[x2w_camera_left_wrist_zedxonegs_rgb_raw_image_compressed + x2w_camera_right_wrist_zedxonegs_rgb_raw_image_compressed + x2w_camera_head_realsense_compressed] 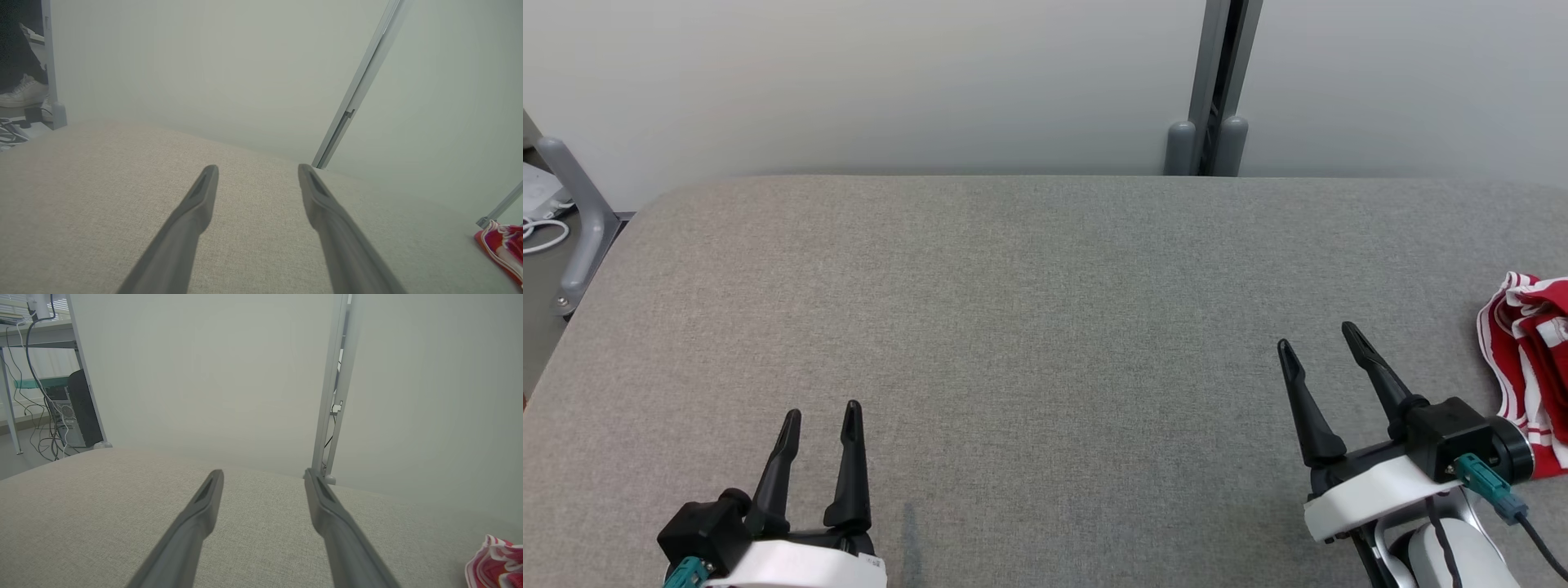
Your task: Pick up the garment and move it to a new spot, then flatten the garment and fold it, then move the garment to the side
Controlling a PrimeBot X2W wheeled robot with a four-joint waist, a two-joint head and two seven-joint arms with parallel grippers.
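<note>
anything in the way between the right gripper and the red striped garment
Nothing visible. The right gripper, jaws open, hovers over the grey padded table. The red-and-white striped garment lies bunched just to its right, with only bare table fabric between them.

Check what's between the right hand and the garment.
Nothing: only bare table separates the right hand from the garment, which lies to its right. The head view shows it best, and the right wrist view agrees.
</note>
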